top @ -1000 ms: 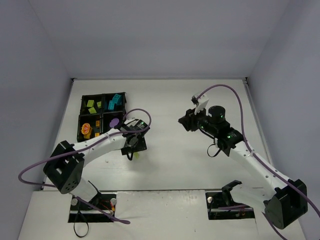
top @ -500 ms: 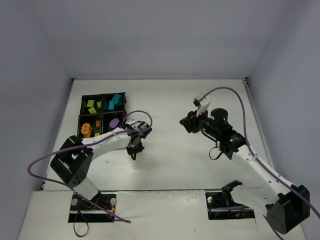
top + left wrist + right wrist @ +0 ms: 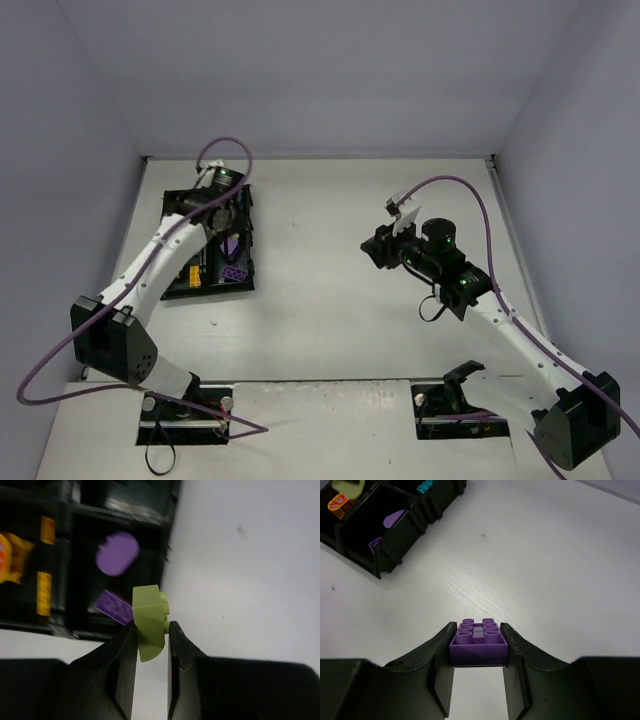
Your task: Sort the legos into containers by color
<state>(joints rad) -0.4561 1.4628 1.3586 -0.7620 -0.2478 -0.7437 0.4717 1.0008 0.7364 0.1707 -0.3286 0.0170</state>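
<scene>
Over the tray (image 3: 67,580), our L gripper (image 3: 151,627) clamps a yellow-green brick (image 3: 147,610) for drop-off; R gripper (image 3: 478,635) pinches a purple brick (image 3: 478,647), we reckon queued.

We see a yellow-green brick (image 3: 149,622) clamped in the left tool (image 3: 151,630) over the black tray (image 3: 67,555), a purple brick (image 3: 478,641) clamped in the right tool (image 3: 478,630), and an oval purple piece (image 3: 117,553) sharing one compartment with a second purple brick (image 3: 115,606).
</scene>
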